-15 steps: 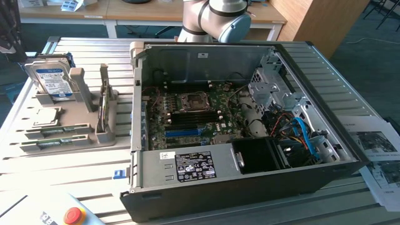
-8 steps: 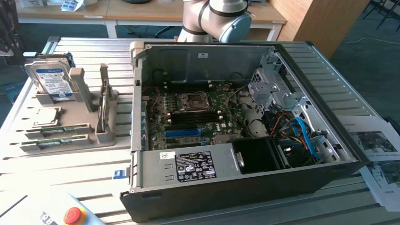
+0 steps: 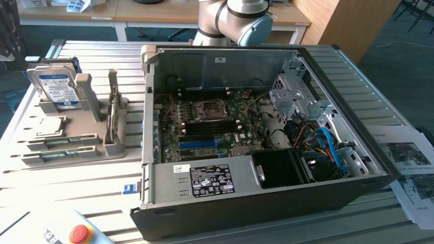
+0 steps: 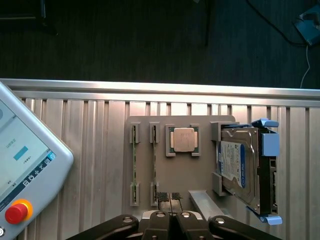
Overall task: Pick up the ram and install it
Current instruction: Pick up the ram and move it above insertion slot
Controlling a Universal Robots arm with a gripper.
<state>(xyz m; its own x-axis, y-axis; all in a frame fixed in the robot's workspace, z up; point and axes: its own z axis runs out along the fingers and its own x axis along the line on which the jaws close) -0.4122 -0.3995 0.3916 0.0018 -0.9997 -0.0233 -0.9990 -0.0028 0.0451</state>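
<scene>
We see the pincer (image 4: 169, 196) closed, pads together, gripping nothing. It points down over the rim of the grey fixture (image 4: 202, 170), near one end of the ram (image 4: 154, 162). The ram sits on edge in its slot, with a second stick (image 4: 135, 162) parallel just beside it and a narrow gap between. CPU (image 4: 183, 139) and hard drive (image 4: 237, 167) share the fixture on the ram's other side. Bare bench (image 4: 90, 150) slats separate the fixture from the teach pendant (image 4: 25, 170), and the bench edge is near. The open PC case (image 3: 271, 203) stands just to the exterior view's right of the fixture with its motherboard (image 3: 234, 104) exposed, and the arm joint (image 3: 241, 20) is behind it.
</scene>
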